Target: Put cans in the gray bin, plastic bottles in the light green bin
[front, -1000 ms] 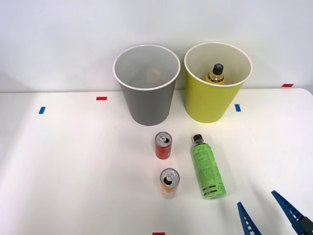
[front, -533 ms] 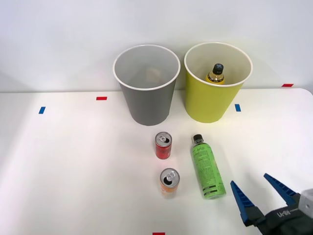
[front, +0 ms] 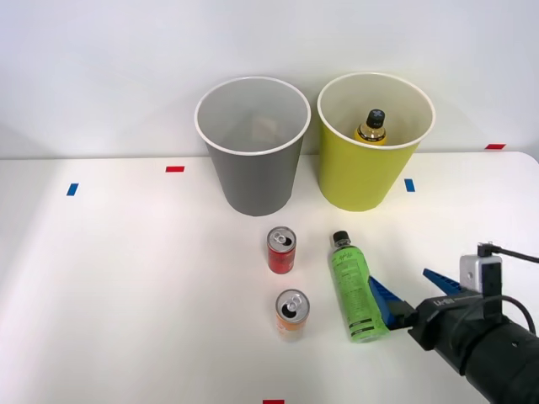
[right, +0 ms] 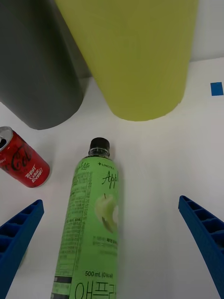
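Gripper (front: 406,292) spread wide, empty, beside the lying green bottle (front: 357,287).

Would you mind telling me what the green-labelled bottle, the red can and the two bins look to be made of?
The green-labelled bottle looks like plastic: a glossy printed sleeve and a black screw cap. The red can looks like metal, likely aluminium, with a silver pull-tab top and printed red side. The gray bin and the light green bin look like matte moulded plastic with white rims, though that is less certain.
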`<state>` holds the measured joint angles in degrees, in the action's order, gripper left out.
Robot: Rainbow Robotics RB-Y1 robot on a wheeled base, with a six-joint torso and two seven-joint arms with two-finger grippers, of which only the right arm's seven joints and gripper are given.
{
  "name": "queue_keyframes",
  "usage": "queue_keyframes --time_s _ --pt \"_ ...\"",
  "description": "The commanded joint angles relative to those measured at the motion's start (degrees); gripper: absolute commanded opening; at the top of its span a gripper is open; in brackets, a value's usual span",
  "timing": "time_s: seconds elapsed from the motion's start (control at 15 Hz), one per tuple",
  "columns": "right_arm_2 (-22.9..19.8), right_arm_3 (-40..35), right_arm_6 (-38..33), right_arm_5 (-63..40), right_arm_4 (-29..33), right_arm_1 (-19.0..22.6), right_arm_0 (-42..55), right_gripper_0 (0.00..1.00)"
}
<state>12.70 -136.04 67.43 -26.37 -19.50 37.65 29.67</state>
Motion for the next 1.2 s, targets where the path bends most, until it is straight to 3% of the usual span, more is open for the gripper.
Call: queue_keyframes --time_s 0.07,0.4,0.93,1.2 --pt "0.22 -0.1 -2.66 -12.22 -2.12 -1.44 -7.26 1.0" --pt "2.77 -0.1 -10.83 -28.3 -3.17 -4.95 -16.93 1.0" --pt "2.86 -0.1 -11.27 -48.87 -2.47 -7.5 -26.77 1.0" --pt "8.92 -0.1 -16.28 -57.22 4.12 -8.38 -32.13 1.0"
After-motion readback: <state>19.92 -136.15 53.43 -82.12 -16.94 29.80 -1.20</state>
